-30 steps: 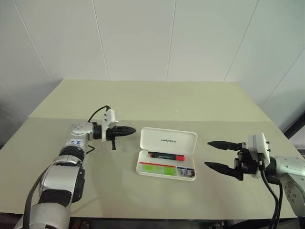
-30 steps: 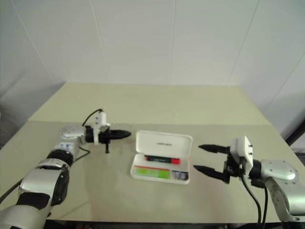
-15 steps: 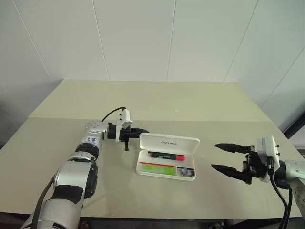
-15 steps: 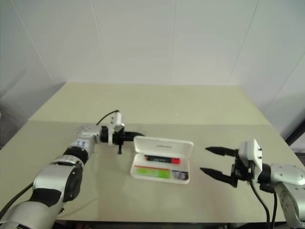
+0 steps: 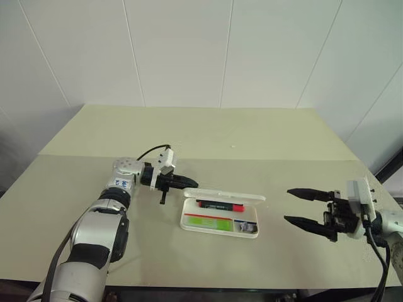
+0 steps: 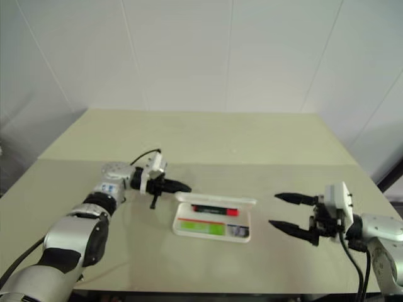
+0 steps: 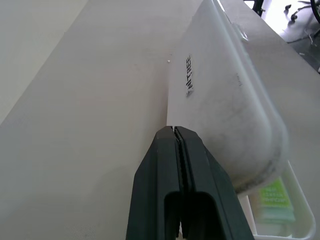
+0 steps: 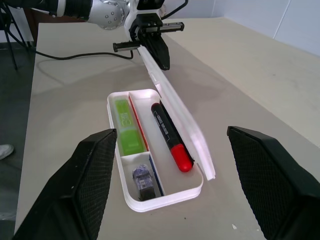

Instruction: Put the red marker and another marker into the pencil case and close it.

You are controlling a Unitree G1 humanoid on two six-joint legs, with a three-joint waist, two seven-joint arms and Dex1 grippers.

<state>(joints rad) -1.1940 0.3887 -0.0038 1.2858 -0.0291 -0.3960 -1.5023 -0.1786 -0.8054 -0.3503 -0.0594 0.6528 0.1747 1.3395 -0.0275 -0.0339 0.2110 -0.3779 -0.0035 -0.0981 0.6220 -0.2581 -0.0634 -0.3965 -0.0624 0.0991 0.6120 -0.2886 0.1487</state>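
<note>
The left gripper (image 5: 189,184), fingers pressed together and holding nothing, leans its tip against the pencil case (image 5: 220,216) lid to tip it shut. Just beyond, 2 markers lie inside: the red marker (image 8: 170,136) and green highlighter (image 8: 127,129). The right gripper (image 5: 306,206) waits wide open, well apart.

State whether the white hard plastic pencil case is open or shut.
Partly open. The white hard plastic pencil case has its lid tipped low over the tray, and the red marker and green highlighter show beneath.
</note>
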